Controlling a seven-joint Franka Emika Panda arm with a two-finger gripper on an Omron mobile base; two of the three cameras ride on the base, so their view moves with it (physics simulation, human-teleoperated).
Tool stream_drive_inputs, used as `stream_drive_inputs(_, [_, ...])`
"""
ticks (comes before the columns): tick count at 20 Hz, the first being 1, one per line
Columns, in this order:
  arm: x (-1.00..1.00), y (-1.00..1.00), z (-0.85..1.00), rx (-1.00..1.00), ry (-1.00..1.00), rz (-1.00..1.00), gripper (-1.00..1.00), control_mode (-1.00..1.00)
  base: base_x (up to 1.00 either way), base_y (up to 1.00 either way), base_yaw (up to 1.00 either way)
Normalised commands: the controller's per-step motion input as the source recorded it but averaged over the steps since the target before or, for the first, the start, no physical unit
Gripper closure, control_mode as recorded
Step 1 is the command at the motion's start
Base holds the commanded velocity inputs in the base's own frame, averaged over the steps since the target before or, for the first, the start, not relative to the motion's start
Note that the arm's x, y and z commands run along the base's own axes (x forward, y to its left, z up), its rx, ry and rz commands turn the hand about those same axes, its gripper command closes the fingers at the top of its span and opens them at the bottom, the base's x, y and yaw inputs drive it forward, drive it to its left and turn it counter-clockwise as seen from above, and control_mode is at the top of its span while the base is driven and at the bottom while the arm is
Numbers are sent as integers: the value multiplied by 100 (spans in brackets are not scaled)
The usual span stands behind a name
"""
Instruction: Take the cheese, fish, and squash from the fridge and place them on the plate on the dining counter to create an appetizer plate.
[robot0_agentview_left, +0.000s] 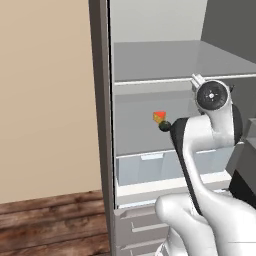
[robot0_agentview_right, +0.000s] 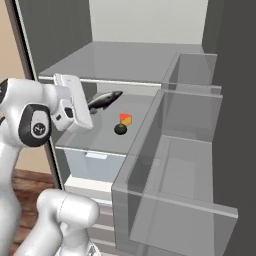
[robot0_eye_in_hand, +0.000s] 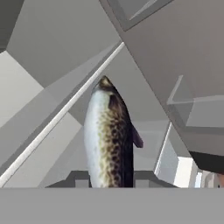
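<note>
The fridge stands open in front of me. My gripper is shut on the tail end of the fish, a dark speckled fish with a pale belly that points away from the hand. In the right base view the fish hangs above the middle shelf, held by the gripper from the left. The yellow-orange cheese with its red side and the dark green squash sit close together on that shelf, also seen as cheese and squash. The plate and dining counter are out of view.
A translucent drawer lies under the middle shelf. An upper shelf runs just above the fish. Translucent door bins stand close on the right. A beige wall and wooden floor lie left of the fridge.
</note>
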Motion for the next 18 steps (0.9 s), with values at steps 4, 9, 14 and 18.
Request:
stream_drive_inputs(4, [-75, 25, 2, -2, 5, 10, 100, -100, 0, 0, 0])
stream_drive_inputs(9, [-59, 8, 2, 0, 11, 25, 100, -100, 0, 0, 0])
stream_drive_inputs(14, [-32, 1, 0, 0, 9, 41, 100, -100, 0, 0, 0])
stream_drive_inputs(18, [-10, 28, 0, -4, 8, 39, 100, -100, 0, 0, 0])
